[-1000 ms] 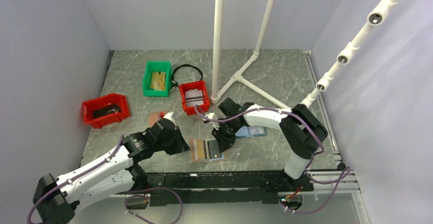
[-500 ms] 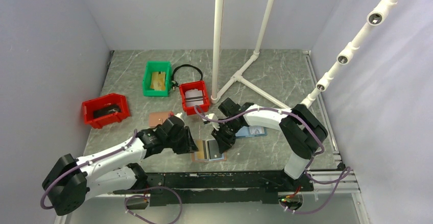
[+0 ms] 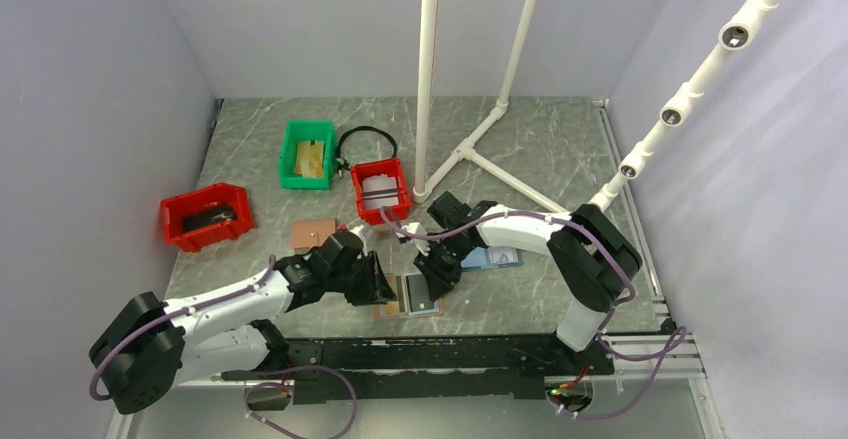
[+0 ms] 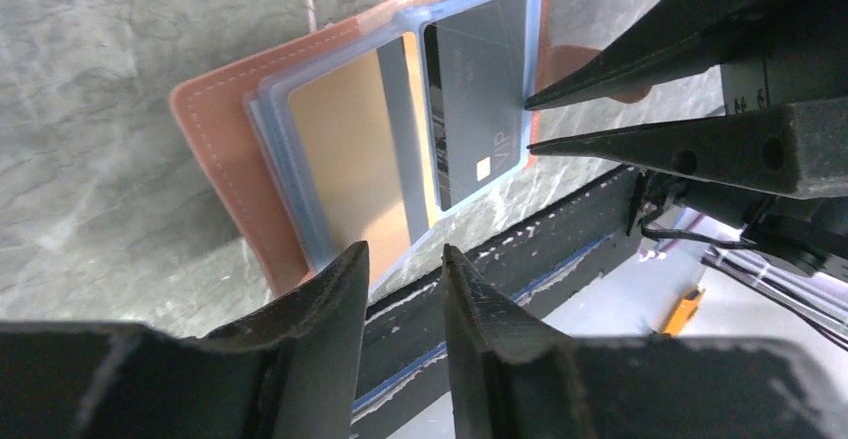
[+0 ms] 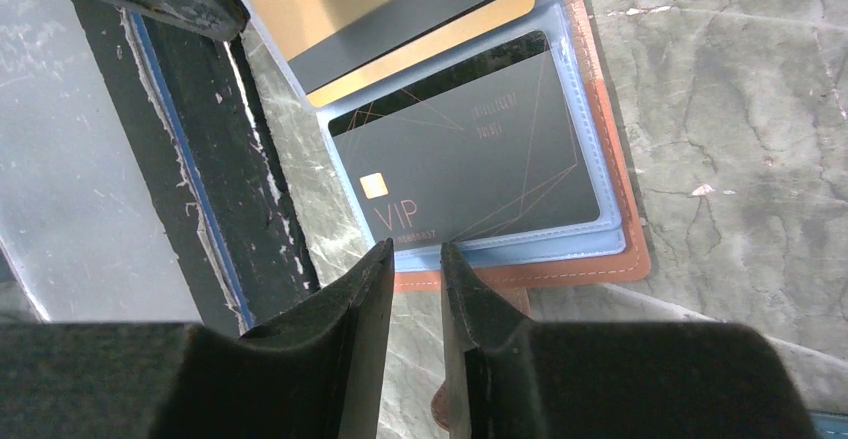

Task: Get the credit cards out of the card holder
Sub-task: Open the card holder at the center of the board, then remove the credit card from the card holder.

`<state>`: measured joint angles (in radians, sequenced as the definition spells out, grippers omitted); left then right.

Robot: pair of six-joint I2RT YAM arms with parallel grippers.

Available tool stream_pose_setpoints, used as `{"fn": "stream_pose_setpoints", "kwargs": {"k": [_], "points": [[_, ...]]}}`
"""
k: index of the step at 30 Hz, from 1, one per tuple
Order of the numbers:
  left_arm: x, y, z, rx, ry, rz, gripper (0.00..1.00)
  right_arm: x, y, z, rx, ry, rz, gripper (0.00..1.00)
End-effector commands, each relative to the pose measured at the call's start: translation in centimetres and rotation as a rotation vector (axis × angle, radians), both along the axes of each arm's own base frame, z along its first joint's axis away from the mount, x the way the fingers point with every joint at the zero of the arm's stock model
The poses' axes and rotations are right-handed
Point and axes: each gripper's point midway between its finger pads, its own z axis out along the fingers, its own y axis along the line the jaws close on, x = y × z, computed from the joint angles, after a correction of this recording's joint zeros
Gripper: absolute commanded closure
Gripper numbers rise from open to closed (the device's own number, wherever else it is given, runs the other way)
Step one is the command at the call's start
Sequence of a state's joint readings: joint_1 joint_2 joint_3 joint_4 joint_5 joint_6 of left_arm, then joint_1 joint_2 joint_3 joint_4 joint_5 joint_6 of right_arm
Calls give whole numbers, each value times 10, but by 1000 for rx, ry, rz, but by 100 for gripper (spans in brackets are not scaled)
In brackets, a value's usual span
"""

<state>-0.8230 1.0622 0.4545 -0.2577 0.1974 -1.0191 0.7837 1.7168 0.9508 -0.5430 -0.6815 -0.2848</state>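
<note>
At the near edge of the marble surface, a brown card holder lies open and flat, with its light blue sleeves facing up. A gold credit card with a dark stripe sits in one half. A dark credit card marked VIP sits in the other.

The left hand hovers at the gold card's end of the holder, its fingers a little apart and holding nothing. The right hand points in from the opposite end. Its fingers are narrowly parted, their tips at the sleeve's edge by the dark card, with nothing seen between them.

Just beyond on the right lies a blue bifold, and on the left a flat brown piece. Farther back are a left red bin, a middle red bin, a green bin, a black cable loop and white pipes.
</note>
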Motion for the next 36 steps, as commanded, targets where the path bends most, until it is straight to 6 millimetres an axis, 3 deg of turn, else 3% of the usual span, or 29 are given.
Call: {"fn": "stream_pose_setpoints", "kwargs": {"k": [1,6,13,16,25,36], "points": [[3,-24,19,-151,-27,-38,66,5,9,11,38,-11,12,73],[3,-30,26,-204,-41,-47,68,6,9,13,43,-14,10,73],[6,17,9,78,-22,66,50,12,6,15,42,-28,-14,71],[4,22,5,94,-12,81,47,12,6,14,39,-22,-13,71],[4,4,-16,81,58,41,47,11,6,11,33,-11,-13,70],[11,-41,14,-214,-10,-28,50,9,6,12,34,-5,-11,70]]}}
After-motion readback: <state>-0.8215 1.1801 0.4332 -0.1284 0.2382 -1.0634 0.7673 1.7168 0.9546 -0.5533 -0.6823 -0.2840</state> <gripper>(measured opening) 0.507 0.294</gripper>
